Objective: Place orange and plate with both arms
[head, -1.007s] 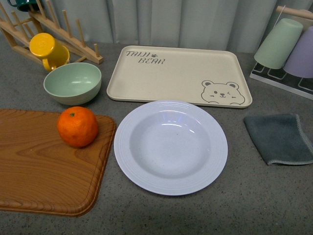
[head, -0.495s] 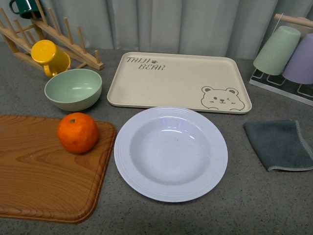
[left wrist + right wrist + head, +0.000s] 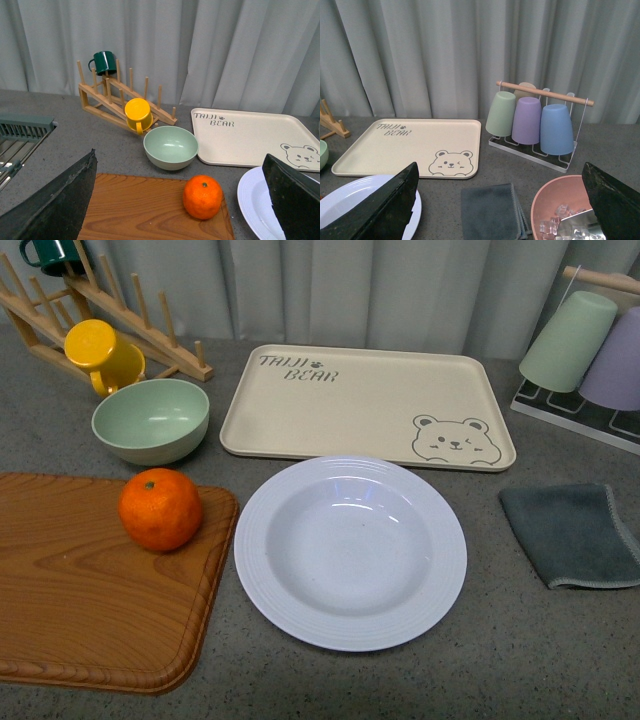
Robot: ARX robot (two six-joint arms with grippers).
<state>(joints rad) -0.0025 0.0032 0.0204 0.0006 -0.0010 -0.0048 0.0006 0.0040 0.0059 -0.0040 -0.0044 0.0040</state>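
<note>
- Only the view has nudged. The orange (image 3: 160, 509), left of frame on its board (image 3: 80, 600), and the central plate (image 3: 350, 552) have not moved.
- The left tool (image 3: 179, 154) and right tool (image 3: 500, 164) both gape empty, so I judge grasping not yet begun.

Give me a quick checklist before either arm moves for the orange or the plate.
1. The orange sits free on the wooden board, nothing against it: ok.
2. The plate is empty and lies flat: ok.
3. The left fingers are spread apart, nothing between them: ok.
4. The right fingers are spread apart, nothing between them: ok.
5. The bear tray is bare: ok.
6. Gap between the plate's rim and the tray's near edge: none visible.
</note>
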